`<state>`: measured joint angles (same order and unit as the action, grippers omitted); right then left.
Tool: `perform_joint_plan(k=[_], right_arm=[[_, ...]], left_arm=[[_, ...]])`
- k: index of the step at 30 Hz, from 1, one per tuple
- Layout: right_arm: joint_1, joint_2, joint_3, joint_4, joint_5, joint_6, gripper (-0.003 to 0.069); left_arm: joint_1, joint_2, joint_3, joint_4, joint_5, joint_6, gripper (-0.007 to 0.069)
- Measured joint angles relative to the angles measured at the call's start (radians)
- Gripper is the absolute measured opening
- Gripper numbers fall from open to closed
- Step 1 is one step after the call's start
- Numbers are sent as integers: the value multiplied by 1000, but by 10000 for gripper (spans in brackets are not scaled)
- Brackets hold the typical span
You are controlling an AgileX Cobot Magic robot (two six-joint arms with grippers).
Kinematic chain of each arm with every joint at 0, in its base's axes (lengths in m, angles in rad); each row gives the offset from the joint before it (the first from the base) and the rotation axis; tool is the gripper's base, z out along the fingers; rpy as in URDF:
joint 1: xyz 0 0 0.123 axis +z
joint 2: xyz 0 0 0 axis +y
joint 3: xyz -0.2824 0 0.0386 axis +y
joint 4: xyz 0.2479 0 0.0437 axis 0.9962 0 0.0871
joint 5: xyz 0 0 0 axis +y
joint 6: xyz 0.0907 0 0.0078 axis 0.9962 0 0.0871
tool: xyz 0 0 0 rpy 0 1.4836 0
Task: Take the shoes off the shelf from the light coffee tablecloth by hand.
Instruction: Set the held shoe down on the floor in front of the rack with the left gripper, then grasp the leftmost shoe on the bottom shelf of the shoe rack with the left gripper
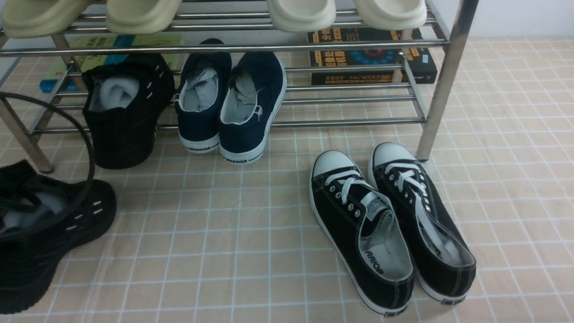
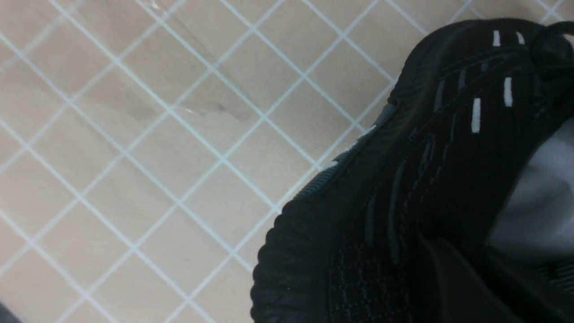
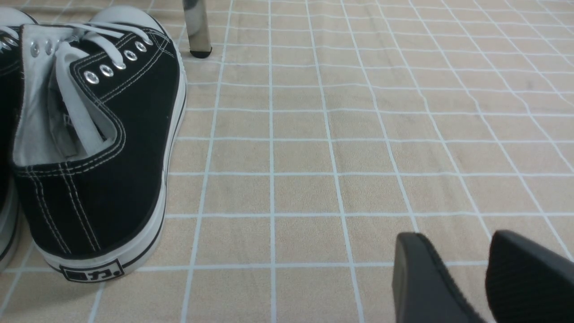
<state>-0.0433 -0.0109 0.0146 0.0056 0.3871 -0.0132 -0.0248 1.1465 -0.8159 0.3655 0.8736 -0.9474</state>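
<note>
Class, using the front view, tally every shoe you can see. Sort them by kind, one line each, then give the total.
All-black knit sneakers: 2
Navy slip-ons: 2
Black canvas lace-ups: 2
Pale slippers on the top tier: 4
Total: 10

The shoes (image 1: 121, 139) are black with white dashes. The light coffee tablecloth (image 1: 224, 251) carries a white grid. The shelf (image 1: 444, 80) is silver. The slip-ons (image 1: 260, 76) are navy, white-soled.
</note>
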Motion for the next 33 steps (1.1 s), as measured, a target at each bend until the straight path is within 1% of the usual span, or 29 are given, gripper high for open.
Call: perform_joint_plan(k=[5,9,12,14,15,17,18,20,21,23,27,29,30,32,33], right_arm=[[0,0,0,0,0,0,240],[0,0,0,0,0,0,240],[0,0,0,0,0,0,240],[0,0,0,0,0,0,240],[0,0,0,0,0,0,240],[0,0,0,0,0,0,240],[0,0,0,0,0,0,240],[0,0,0,0,0,0,240],[0,0,0,0,0,0,240],[0,0,0,0,0,0,240],[0,0,0,0,0,0,240],[0,0,0,0,0,0,240],[0,0,0,0,0,0,240],[0,0,0,0,0,0,240],[0,0,0,0,0,0,240]], left_arm=[[0,0,46,-3,-13,-6,23],[0,0,49,-5,-24,51,39],[0,0,49,-9,-27,86,66],[0,0,49,-12,-36,118,107],[0,0,49,-12,-37,121,107],[0,0,47,-17,-29,150,178],[0,0,44,-18,-24,153,196],[0,0,23,-20,3,163,260],[0,0,20,-20,6,163,265],[0,0,-35,-20,25,167,324],[0,12,-126,-27,28,178,349],[0,63,-225,-51,33,224,354],[0,75,-233,-54,35,230,354],[0,139,-305,-94,43,292,356],[0,206,-378,-136,47,341,356]])
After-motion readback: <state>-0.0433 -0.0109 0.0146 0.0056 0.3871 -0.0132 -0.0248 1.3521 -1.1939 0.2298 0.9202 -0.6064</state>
